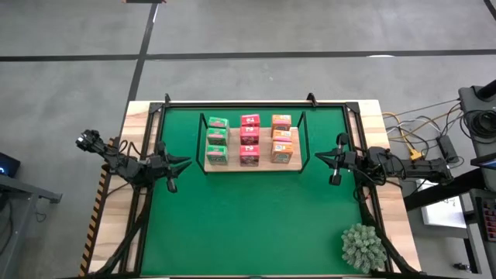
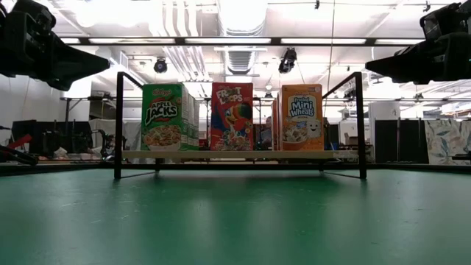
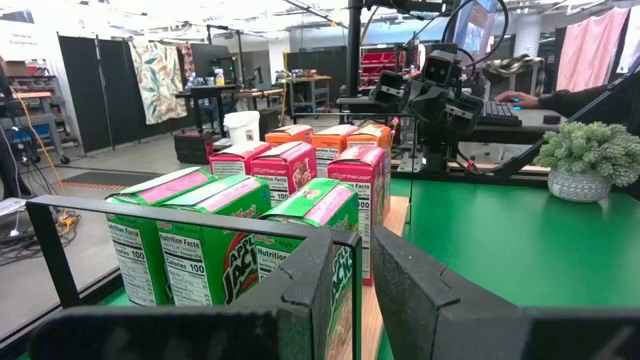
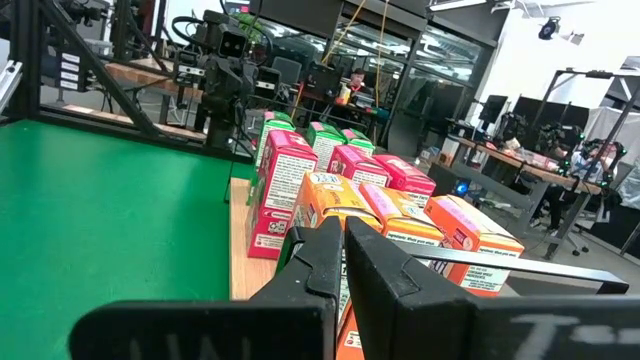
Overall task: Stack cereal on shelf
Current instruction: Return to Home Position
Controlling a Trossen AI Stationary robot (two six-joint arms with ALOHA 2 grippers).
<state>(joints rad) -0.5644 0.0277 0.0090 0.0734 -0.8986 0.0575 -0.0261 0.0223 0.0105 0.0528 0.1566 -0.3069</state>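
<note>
The shelf (image 1: 265,147) is a light-wood board with black wire ends, lying on the green mat's far middle. Nine cereal boxes stand upright on it in three rows: green (image 1: 217,139), pink-red (image 1: 249,138) and orange (image 1: 281,138). In the low view the fronts show as green (image 2: 163,118), pink-red (image 2: 232,116) and orange (image 2: 302,118). My left gripper (image 1: 188,162) hovers just left of the shelf, pointing at it, with a narrow gap between its fingers (image 3: 300,290). My right gripper (image 1: 318,159) hovers just right of the shelf, its fingers (image 4: 385,275) together. Neither touches anything.
A spiky grey-green plant (image 1: 363,248) in a pot stands at the mat's near right corner. Cables (image 1: 418,147) and equipment lie beyond the table's right edge. Bare green mat (image 1: 248,225) stretches in front of the shelf. A person sits far off in the room (image 4: 350,85).
</note>
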